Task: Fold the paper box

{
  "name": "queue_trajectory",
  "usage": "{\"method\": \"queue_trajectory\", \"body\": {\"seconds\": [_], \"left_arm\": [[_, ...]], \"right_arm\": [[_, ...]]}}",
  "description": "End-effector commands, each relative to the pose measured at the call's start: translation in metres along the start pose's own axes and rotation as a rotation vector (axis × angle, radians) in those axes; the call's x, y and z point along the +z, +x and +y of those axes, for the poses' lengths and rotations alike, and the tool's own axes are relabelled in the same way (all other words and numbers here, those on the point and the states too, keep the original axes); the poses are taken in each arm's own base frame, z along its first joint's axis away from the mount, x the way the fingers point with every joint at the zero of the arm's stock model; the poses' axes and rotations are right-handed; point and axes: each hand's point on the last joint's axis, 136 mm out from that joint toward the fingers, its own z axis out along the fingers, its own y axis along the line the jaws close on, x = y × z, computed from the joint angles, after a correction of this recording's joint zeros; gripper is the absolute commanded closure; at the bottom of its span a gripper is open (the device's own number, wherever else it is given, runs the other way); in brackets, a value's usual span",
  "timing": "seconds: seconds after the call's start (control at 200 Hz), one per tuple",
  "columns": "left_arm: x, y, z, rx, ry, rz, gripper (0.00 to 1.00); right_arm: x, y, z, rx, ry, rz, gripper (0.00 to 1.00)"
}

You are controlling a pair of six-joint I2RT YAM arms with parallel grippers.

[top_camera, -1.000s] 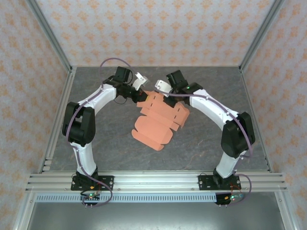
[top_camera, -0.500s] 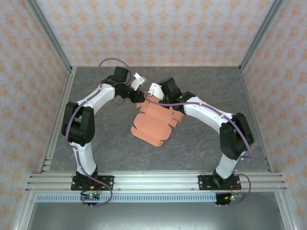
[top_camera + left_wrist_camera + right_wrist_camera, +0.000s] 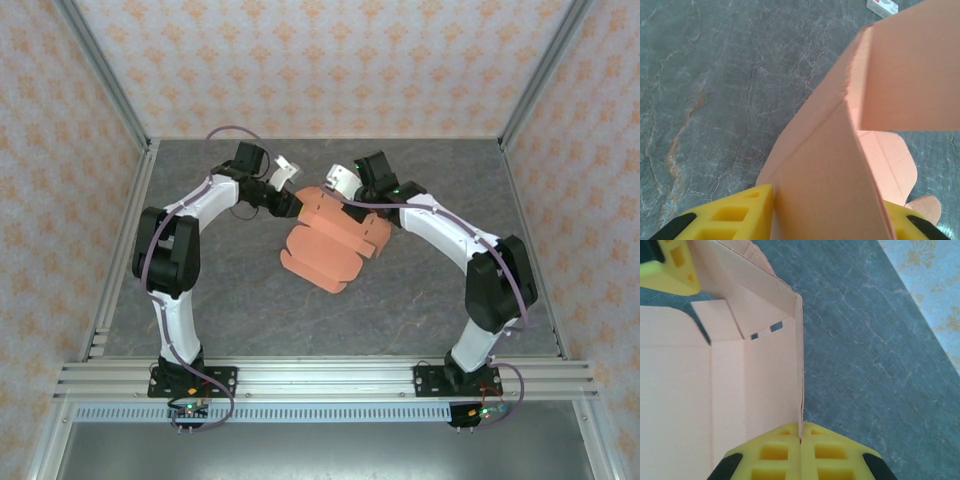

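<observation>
paper box (image 3: pixel 328 240): thin salmon card, matt, faint grain, rough perforated edges | tabletop (image 3: pixel 430 290): grey stone-look, veined, matt | right gripper (image 3: pixel 801 439) fingers (image 3: pixel 772 452): yellow plastic, matt, smooth | arm shells (image 3: pixel 440 225): white plastic, glossy; joints black, matt | frame rail (image 3: pixel 320 378): ribbed bare metal, dull sheen

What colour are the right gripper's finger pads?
Bright yellow; the pads of the right gripper, shut on the paper box, show best in the right wrist view.
</observation>
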Motion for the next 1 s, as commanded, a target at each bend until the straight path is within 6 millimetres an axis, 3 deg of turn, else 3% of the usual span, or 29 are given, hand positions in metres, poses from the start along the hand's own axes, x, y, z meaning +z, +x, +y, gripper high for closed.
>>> {"method": "queue_trajectory", "body": {"seconds": [0.0, 0.23, 0.45, 0.996], "left_arm": [[0.001, -0.009, 0.008, -0.009, -0.006, -0.025, 0.68], [-0.003, -0.011, 0.001, -0.016, 0.013, -0.032, 0.88], [-0.012, 0.0, -0.012, -0.071, 0.047, 0.032, 0.97], [-0.021, -0.006, -0.014, -0.138, 0.079, 0.022, 1.0]], "right_arm": [[-0.024, -0.026, 0.002, 0.005, -0.048, -0.099, 1.0], [-0.021, -0.02, -0.006, -0.008, -0.007, -0.064, 1.0], [-0.014, -0.014, -0.025, -0.084, 0.171, -0.019, 1.0], [0.006, -0.014, -0.015, -0.388, 0.505, -0.008, 1.0]]}}
